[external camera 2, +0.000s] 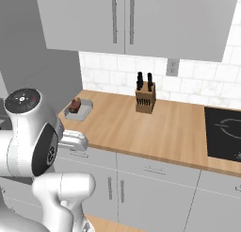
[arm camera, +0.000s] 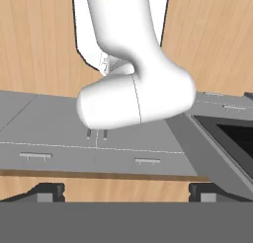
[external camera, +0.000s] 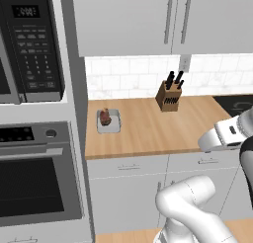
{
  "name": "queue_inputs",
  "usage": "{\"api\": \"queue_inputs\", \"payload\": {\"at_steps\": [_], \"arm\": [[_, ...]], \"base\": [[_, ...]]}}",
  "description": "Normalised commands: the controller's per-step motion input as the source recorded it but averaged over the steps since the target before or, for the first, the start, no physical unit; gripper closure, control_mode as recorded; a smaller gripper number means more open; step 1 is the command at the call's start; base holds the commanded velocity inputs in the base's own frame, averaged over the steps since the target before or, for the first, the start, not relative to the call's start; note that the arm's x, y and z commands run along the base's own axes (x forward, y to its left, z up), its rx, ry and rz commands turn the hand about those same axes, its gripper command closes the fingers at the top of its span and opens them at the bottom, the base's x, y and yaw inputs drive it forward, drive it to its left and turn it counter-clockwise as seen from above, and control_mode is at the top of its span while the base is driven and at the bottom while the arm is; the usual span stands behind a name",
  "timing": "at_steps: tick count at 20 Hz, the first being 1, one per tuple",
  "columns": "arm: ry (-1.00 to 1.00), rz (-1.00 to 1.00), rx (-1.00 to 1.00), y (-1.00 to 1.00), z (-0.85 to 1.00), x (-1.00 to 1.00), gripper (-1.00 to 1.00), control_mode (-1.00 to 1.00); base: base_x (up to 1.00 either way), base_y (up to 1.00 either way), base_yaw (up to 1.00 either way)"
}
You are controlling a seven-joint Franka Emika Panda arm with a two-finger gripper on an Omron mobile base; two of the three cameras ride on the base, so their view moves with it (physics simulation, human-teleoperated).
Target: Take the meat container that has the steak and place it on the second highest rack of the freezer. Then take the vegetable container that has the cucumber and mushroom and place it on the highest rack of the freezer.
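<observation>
The meat container [external camera: 108, 121] with the steak [external camera: 105, 117] sits untouched on the worktop [external camera: 148, 128], near the left end. The pincer [arm camera: 126, 192] is wide open and holds nothing. First, the container must be reached and grabbed.

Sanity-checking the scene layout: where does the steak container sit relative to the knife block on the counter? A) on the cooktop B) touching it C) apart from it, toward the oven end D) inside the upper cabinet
C: the steak container sits on the wooden counter by the oven side, with bare wood between it and the knife block.
</observation>
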Motion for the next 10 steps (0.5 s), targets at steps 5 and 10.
{"api": "queue_inputs", "payload": {"at_steps": [5, 10], "arm": [[0.04, 0.01, 0.02, 0.40, 0.05, 0.20, -1.00, -1.00], [0.31, -0.09, 0.28, 0.83, 0.27, 0.64, -1.00, -1.00]], "base": [[0.00, 0.00, 0.00], [0.00, 0.00, 0.00]]}}
